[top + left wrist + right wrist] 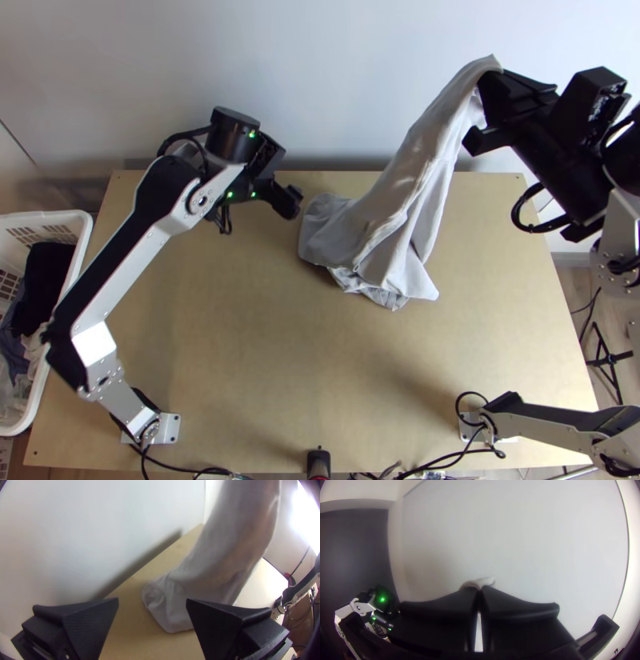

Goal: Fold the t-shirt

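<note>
1. Right gripper (486, 78): jaws closed on the upper end of the grey t-shirt (412, 188), raised above the table (240, 344).
2. Left gripper (290, 200): jaws wide apart, near the shirt's lower part.
3. T-shirt: hanging obliquely, its lower part bunched on the table.
4. White basket (48, 214): beside the table, containing clothes.

Gripper (152, 601) stands open; grey shirt (213, 566) hangs beyond.
</note>
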`<action>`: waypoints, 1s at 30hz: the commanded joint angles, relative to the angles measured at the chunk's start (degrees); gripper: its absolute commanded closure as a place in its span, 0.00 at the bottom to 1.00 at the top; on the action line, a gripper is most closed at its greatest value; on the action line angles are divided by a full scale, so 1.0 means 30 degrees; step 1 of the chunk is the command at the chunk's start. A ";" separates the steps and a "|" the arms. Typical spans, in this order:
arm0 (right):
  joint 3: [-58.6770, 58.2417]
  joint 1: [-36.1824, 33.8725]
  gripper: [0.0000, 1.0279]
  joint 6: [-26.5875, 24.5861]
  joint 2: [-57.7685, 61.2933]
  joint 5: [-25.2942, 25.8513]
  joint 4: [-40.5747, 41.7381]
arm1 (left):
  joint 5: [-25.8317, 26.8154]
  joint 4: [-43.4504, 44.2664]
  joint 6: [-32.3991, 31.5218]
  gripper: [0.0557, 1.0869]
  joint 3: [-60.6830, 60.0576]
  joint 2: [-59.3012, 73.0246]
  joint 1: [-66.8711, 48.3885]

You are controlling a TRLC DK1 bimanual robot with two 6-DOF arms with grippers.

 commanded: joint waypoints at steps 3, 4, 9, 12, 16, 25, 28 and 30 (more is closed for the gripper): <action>0.0084 -0.0433 0.97 -0.0374 0.0820 0.0517 0.0792 | 0.0688 -0.0650 0.0031 0.05 -0.0584 -0.2427 -0.3088; 0.0084 -0.0433 0.97 -0.0492 0.0967 0.0810 0.0938 | 0.0688 -0.0562 -0.0057 0.05 -0.0555 -0.2603 -0.3556; -0.0004 -0.0990 0.97 -0.0433 0.1875 0.1308 0.2110 | 0.0630 -0.0240 -0.0204 0.05 -0.0555 -0.3071 -0.5050; 0.0142 -0.1283 0.97 -0.0462 0.2461 0.1455 0.2608 | 0.0659 -0.0591 -0.0585 0.05 -0.0672 -0.3218 -0.6076; 0.0816 -0.1312 0.97 -0.0199 0.2959 0.1601 0.2638 | 0.0278 -0.0006 -0.0585 0.05 -0.3074 -0.3511 -0.7834; 0.2398 -0.1077 0.97 0.0270 0.2988 0.1601 0.1583 | -0.1948 0.7875 0.3312 0.05 -1.1482 -0.3950 -0.8625; 0.3189 -0.1077 0.97 0.0417 0.2988 0.1601 0.0704 | -0.3530 1.2621 0.4894 0.05 -1.4002 -0.3863 -0.8566; 0.3687 -0.1048 0.97 0.0592 0.2930 0.1601 0.0060 | -0.3853 1.4584 0.5392 0.05 -1.5057 -0.3599 -0.8390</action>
